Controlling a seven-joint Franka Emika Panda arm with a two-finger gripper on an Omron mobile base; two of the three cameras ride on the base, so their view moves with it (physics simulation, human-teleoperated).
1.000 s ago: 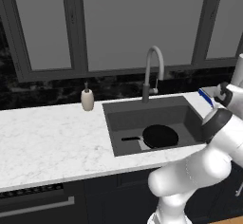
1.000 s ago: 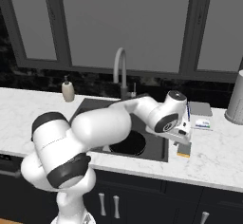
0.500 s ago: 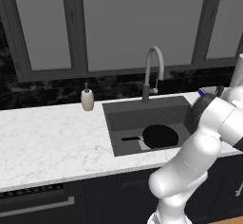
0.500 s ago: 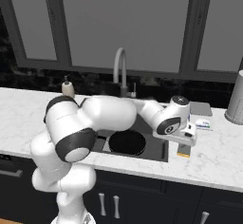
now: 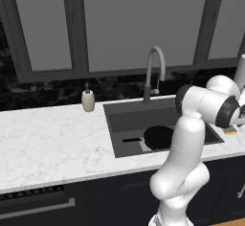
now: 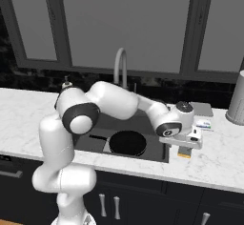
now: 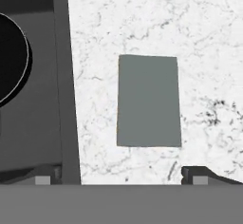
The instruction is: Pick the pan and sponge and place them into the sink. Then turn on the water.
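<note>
One black pan [image 6: 127, 143] is seen lying inside the sink [image 6: 157, 152] at frame centre; the gripper [image 6: 187, 148] is held spread wide, empty, over the yellow sponge [image 6: 184, 154].

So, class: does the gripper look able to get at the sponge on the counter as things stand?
Probably yes. The open gripper hangs right above the yellow sponge, which lies on the marble counter with nothing over it or between the two.

Glossy white arm [image 6: 114, 102], dark joints
</note>
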